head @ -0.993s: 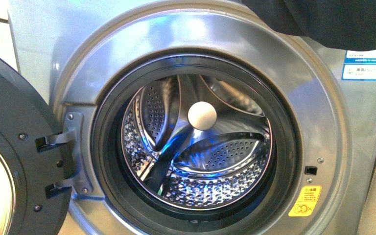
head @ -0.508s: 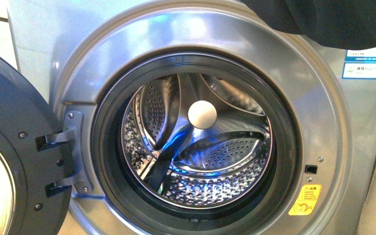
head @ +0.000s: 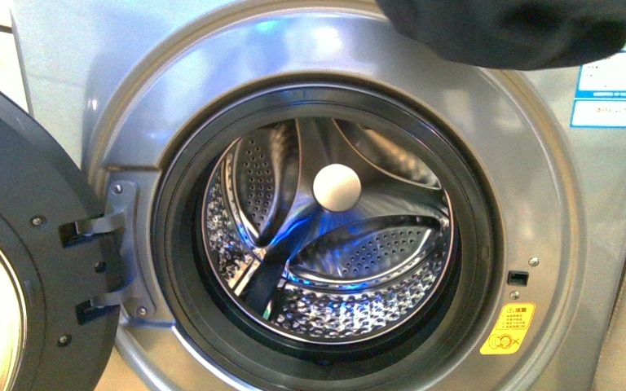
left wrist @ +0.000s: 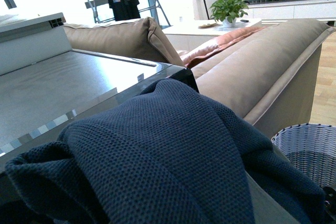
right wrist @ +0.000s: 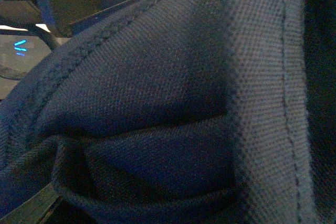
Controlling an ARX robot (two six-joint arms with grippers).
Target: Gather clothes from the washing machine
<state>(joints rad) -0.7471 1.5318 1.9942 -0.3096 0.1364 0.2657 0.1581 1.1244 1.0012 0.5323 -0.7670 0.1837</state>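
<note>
The grey washing machine (head: 538, 204) faces me with its round door (head: 16, 269) swung open to the left. Its perforated steel drum (head: 350, 269) holds no garments. The dark navy clothes (head: 522, 32) hang at the top right of the front view, above the drum's mouth. They fill the left wrist view (left wrist: 157, 161) and the right wrist view (right wrist: 173, 114), draped over both grippers. Both grippers are shut on the clothes and their fingers are hidden under the fabric. The machine's flat top (left wrist: 58, 93) lies just behind the cloth.
A grey-and-white woven basket (left wrist: 310, 150) stands beside the machine. A tan sofa (left wrist: 262, 72) is behind it. A yellow sticker (head: 509, 330) is on the washer's lower right front. The open door takes up the left side.
The clothes have shifted left and a little higher across the top of the front view, now showing more of the white label.
</note>
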